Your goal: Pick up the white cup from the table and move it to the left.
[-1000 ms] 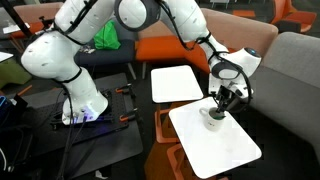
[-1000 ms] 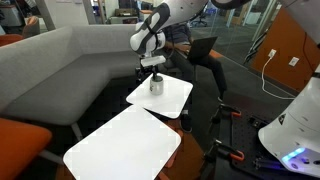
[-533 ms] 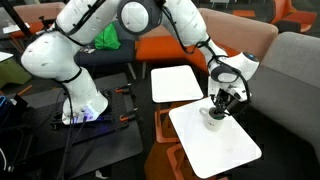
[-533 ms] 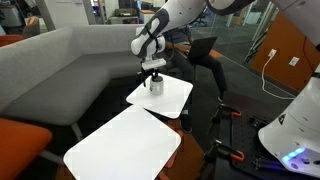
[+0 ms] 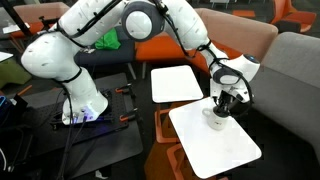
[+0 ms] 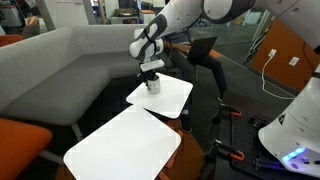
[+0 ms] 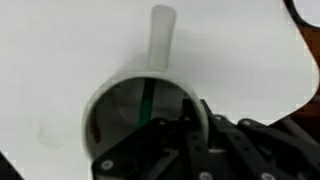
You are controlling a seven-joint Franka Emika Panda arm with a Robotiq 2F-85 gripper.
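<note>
The pincer [image 7: 195, 125] is drawn in narrow on the wall of the white cup [image 7: 140, 105]. In the wrist view one dark finger [image 7: 165, 140] is inside the rim and the other is outside it, at about 4 o'clock on the cup's mouth, with the white wall between them. They look to be touching the wall, though this view is blurred.

Only the wrist view looks down into the cup. It shows the dark inside with a thin green streak, and the handle [image 7: 162, 35] sticking straight out toward 12 o'clock, on the far side of the cup from the fingers. The bare white counter [image 7: 50, 60] lies around the cup.

The exterior views show what the wrist view cannot. In both, the pincer [image 5: 217, 108] [image 6: 152, 73] comes down from above onto one side of the cup's rim, so most of the cup shows. In an exterior view the cup is near the 12 o'clock end of the counter [image 5: 220, 150]. A second counter [image 5: 175, 84] is just beside it, at about 10 o'clock from the cup. In an exterior view the cup's counter [image 6: 170, 98] is the farther one, with the second counter [image 6: 120, 145] at 7 o'clock. Both exterior views show that the cup's base rests on the counter.
</note>
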